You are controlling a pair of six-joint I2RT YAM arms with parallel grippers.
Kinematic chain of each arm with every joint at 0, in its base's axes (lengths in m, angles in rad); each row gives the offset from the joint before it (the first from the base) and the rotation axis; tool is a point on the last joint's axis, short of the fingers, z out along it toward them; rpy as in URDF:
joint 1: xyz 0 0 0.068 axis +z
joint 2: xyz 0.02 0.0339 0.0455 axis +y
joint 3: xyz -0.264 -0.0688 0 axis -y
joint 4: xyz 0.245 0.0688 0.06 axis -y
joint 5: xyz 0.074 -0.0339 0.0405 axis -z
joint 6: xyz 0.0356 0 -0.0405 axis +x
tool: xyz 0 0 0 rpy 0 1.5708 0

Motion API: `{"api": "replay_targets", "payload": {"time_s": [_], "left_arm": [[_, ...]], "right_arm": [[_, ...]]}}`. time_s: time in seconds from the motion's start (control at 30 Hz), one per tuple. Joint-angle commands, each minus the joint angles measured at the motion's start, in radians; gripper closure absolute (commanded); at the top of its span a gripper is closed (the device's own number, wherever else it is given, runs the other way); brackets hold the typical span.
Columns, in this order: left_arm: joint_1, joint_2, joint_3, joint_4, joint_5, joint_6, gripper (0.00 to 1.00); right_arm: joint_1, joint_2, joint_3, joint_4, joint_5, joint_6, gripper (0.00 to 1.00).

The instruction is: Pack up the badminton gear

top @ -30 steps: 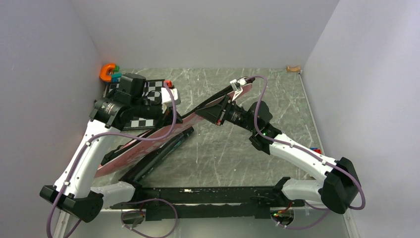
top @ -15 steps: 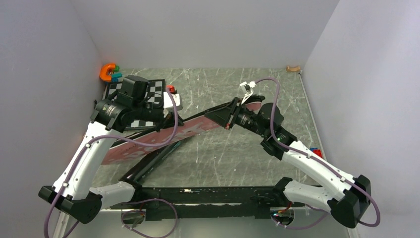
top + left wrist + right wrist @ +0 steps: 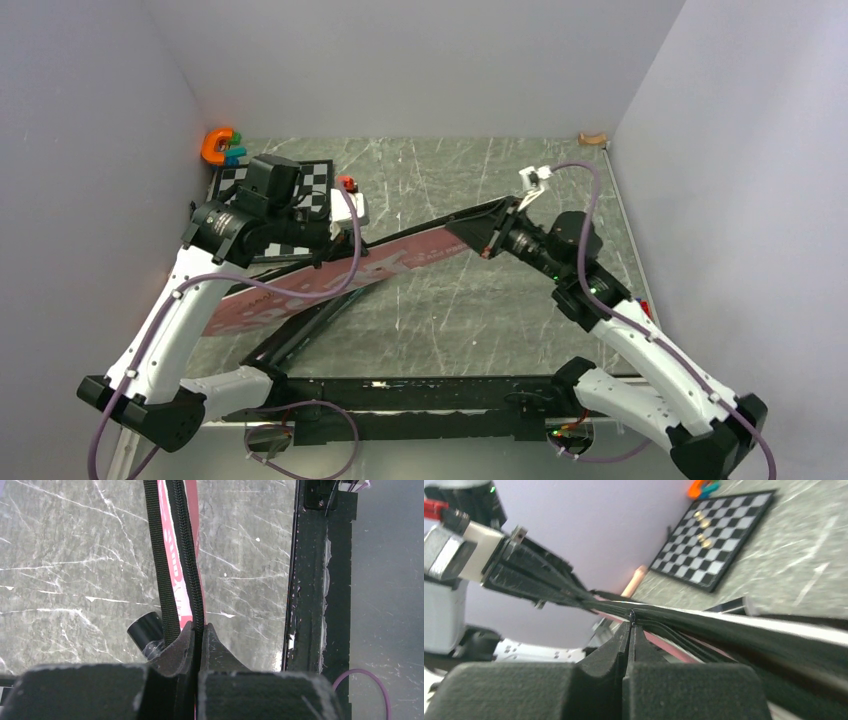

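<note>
Pink bag [image 3: 340, 282] is held diagonally above surface [image 3: 450, 320]. Left pincer [image 3: 199, 635] is clamped tight on zipper seam [image 3: 186, 570]; right pincer [image 3: 630, 630] is pinched closed on same seam. Judged light, floppy fabric: seam is best held taut.

High rear overview, wrist views close along bag [image 3: 400, 260]

The pink bag [image 3: 290, 295] is held slanted over the table [image 3: 460, 320], from near the left edge toward the middle. The right gripper [image 3: 462, 230] meets its far end. The left gripper [image 3: 338, 243] is at its far long edge, beside the chessboard [image 3: 315, 185]. A long black tube [image 3: 300, 335] lies partly under the bag. An orange U-shaped toy [image 3: 215, 146] sits in the far left corner.
</note>
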Motion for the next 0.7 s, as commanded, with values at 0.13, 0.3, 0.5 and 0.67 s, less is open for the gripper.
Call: {"api": "replay_targets", "payload": {"time_s": [0.13, 0.3, 0.5, 0.67], "left_arm": [[-0.009, -0.037, 0.05, -0.005, 0.038, 0.028, 1.0], [-0.01, -0.041, 0.049, -0.01, 0.032, 0.032, 1.0], [-0.01, -0.047, 0.05, -0.021, 0.024, 0.042, 1.0], [-0.012, -0.042, 0.055, -0.023, 0.029, 0.046, 1.0]], "right_arm": [[-0.271, -0.14, 0.053, -0.212, -0.016, -0.075, 1.0], [-0.325, -0.159, 0.054, -0.277, -0.033, -0.097, 1.0], [-0.352, -0.202, 0.058, -0.392, 0.038, -0.144, 1.0], [-0.37, -0.232, 0.087, -0.505, 0.119, -0.193, 1.0]]}}
